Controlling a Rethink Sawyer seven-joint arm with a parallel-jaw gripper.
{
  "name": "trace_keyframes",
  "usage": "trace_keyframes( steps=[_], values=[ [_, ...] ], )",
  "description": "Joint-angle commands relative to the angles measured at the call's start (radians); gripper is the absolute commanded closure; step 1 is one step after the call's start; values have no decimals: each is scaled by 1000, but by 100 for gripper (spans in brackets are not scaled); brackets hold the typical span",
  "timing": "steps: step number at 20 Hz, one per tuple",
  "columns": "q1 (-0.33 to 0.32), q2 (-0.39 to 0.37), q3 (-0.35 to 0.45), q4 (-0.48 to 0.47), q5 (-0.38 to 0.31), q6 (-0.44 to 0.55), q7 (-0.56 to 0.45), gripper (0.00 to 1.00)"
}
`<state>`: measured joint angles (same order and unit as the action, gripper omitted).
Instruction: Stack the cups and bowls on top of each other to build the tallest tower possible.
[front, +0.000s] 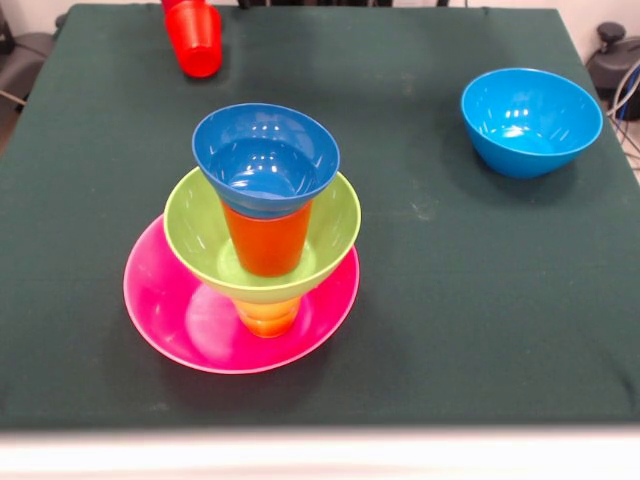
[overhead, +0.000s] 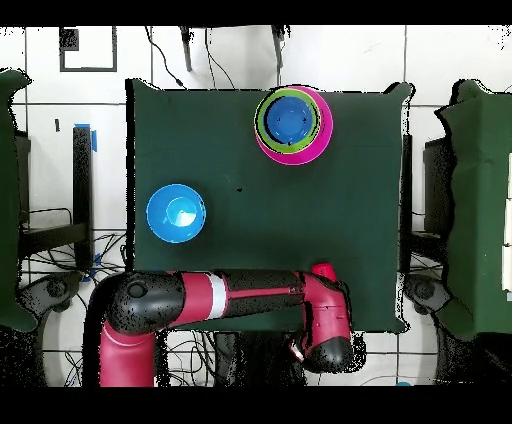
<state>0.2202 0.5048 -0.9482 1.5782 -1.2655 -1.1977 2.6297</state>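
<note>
The tower stands on the table's front left in the front view. From the bottom it is a wide pink bowl (front: 190, 320), a yellow cup (front: 268, 315), a lime green bowl (front: 200, 235), an orange cup (front: 266, 238) and a small dark blue bowl (front: 265, 158). From overhead the tower (overhead: 292, 122) shows as nested rings. A light blue bowl (front: 530, 120) stands alone, upright and empty; it also shows in the overhead view (overhead: 176, 213). A red cup (front: 196, 38) sits at the table's far edge, also seen from overhead (overhead: 323, 270), right by the arm's wrist (overhead: 327, 318). The gripper is partly hidden under that wrist.
The dark green cloth (front: 430, 300) covers the whole table. The red and black arm (overhead: 230, 297) lies along the table's robot-side edge. Cables and chairs stand round the table on the floor.
</note>
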Motion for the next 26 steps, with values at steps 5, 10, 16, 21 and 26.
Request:
trace_keyframes(
  steps=[5,10,16,21,26],
  values=[
    [-51,9,302,-97,248,289,69,0],
    [-98,53,322,-59,339,248,-65,0],
    [-132,136,320,-46,433,192,-188,0],
    [-146,207,299,-31,488,125,-263,0],
    [-139,275,282,-11,540,71,-302,0]
  ],
)
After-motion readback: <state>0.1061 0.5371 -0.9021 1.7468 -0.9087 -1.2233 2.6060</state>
